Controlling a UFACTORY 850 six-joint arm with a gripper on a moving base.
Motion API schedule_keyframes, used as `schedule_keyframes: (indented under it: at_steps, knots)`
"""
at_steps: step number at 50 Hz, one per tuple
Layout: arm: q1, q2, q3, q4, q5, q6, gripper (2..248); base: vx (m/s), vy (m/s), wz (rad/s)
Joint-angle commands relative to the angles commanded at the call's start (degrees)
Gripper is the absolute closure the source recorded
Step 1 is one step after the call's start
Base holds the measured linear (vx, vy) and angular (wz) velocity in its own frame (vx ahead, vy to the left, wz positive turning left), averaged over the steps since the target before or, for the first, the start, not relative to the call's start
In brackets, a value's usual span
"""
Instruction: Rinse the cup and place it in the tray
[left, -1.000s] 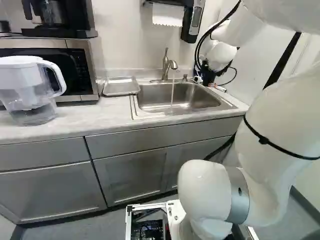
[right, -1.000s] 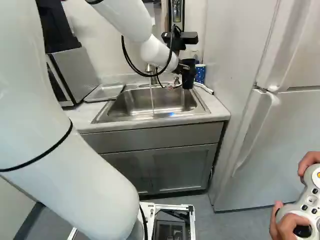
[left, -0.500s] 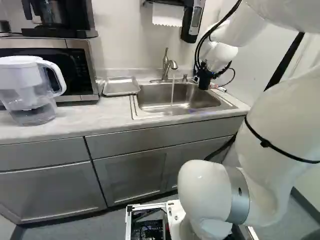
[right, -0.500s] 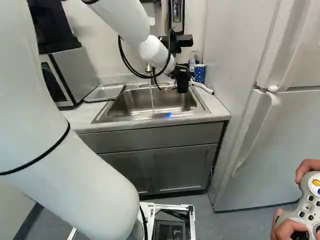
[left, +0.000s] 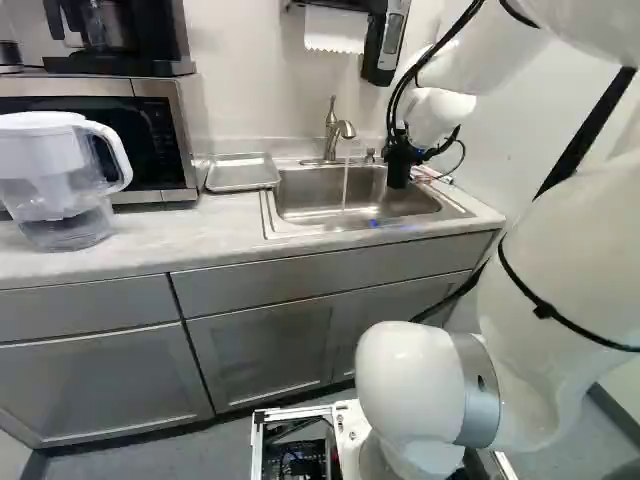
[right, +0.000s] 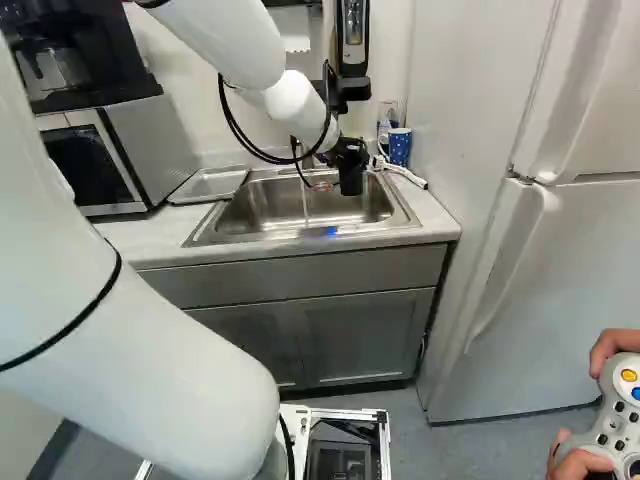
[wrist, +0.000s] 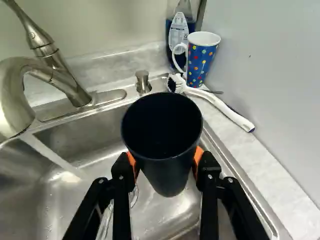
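One black cup (left: 399, 171) has swung farther over the sink (left: 305, 192) in the left base view, away from the mug (right: 401, 148) in the right one, and in the wrist view my gripper (wrist: 165, 160) pinches it short of the water (wrist: 56, 157), so rinsing looks next.

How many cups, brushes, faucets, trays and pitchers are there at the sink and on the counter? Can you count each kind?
Cups: 2 (a dark cup in the gripper, a polka-dot mug)
Scrub brushes: 1
Faucets: 1
Metal trays: 1
Water filter pitchers: 1
Total: 6
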Motion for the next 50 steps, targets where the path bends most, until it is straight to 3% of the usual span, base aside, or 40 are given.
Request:
schedule_keyframes:
  at_steps: [32, 47, 50]
  knots:
    - [5.0, 3.2, 2.9, -8.3, -6.5, 19.2, 127, 0.0, 0.0, 0.0]
    - [7.6, 2.8, 2.5, -14.8, -10.6, 28.2, 127, 0.0, 0.0, 0.0]
    - [8.2, 2.4, 2.2, -16.2, -11.3, 28.2, 127, 0.0, 0.0, 0.0]
